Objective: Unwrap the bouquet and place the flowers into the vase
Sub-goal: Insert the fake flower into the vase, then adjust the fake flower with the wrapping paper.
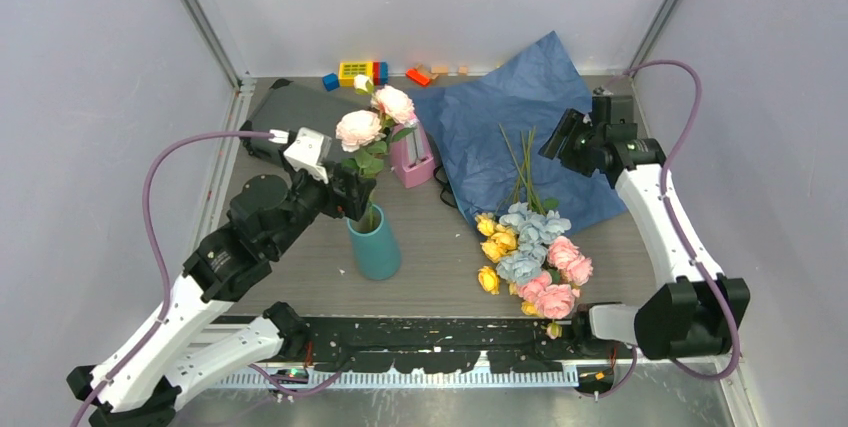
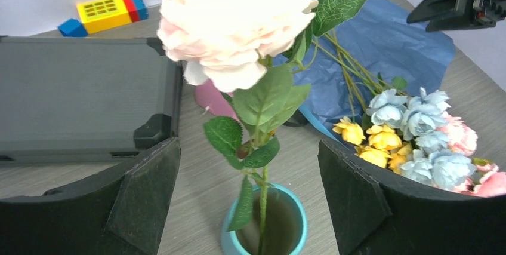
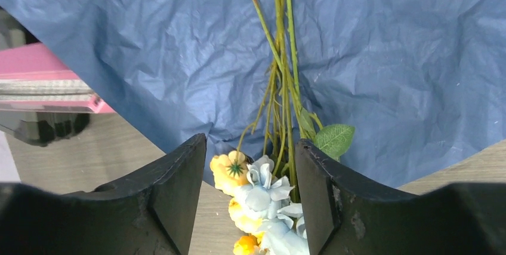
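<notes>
Flowers (image 1: pixel 360 130) are standing in the vase (image 1: pixel 376 247); left gripper (image 2: pixel 247 150) is sitting released around their stem, right gripper (image 3: pixel 250 144) hovering unclenched above loose stems (image 3: pixel 281 58).

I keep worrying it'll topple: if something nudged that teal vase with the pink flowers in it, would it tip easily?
Likely fairly easily. The vase is slim and upright, and the pink flowers stand high above its mouth, so it looks top-heavy. It rests loose on the table, so a low push might slide it instead.
</notes>
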Tool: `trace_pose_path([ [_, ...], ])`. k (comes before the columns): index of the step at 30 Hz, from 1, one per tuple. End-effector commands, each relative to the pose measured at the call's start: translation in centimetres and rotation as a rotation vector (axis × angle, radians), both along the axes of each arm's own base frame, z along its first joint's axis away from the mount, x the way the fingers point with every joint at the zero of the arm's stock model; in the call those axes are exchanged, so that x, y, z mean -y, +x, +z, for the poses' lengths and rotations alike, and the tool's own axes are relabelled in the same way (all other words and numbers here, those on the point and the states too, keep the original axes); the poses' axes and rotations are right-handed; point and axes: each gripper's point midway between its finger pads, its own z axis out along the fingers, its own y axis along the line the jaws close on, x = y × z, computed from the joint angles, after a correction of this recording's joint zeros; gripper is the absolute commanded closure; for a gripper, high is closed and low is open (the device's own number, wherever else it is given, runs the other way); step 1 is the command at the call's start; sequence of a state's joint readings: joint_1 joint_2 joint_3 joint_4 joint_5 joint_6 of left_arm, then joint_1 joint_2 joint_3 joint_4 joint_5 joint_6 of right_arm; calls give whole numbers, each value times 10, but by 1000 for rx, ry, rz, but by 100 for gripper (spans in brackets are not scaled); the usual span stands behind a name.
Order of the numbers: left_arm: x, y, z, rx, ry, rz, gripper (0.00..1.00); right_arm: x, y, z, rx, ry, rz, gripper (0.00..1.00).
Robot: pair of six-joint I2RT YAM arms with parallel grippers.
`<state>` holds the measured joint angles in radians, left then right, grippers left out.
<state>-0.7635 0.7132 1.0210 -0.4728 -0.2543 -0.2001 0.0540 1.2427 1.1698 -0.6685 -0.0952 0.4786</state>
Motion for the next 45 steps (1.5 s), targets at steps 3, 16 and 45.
trace_pose_path([
  [3,-33,6,24,107,29,136,12,-24,2,-29,-102,-27,79,42],
  [16,-57,28,10,269,141,284,12,-24,46,-101,-248,-194,73,55],
  [45,-49,39,-4,272,234,274,12,-15,88,-161,-359,-312,68,91],
])
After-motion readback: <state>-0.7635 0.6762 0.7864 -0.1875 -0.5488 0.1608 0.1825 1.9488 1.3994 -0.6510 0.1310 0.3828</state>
